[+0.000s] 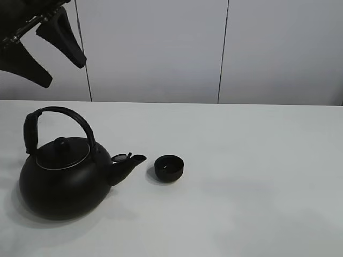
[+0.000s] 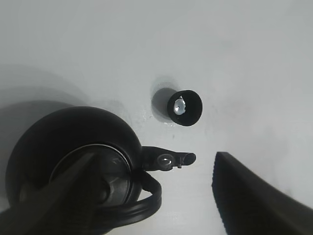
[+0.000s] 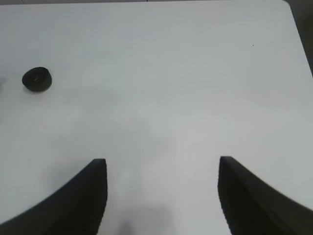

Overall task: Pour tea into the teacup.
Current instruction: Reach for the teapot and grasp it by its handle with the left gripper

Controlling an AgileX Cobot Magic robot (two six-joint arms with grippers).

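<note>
The small black teacup [image 1: 169,167] stands upright on the white table [image 1: 257,160], just right of the spout of a big black kettle [image 1: 59,179] with an arched handle and its lid on. The left wrist view looks down on the kettle [image 2: 73,147] and the teacup [image 2: 185,107], which has a bright glint at its bottom. No tea is in view. My left gripper [image 1: 63,73] hangs open high above the kettle, holding nothing; its fingers [image 2: 254,205] frame the spout from above. My right gripper [image 3: 161,164] is open over bare table, far from the teacup [image 3: 36,79].
A pale panelled wall [image 1: 161,48] rises behind the table's far edge. The table's right edge and a rounded corner [image 3: 288,10] show in the right wrist view. Nothing else stands on the table right of the teacup.
</note>
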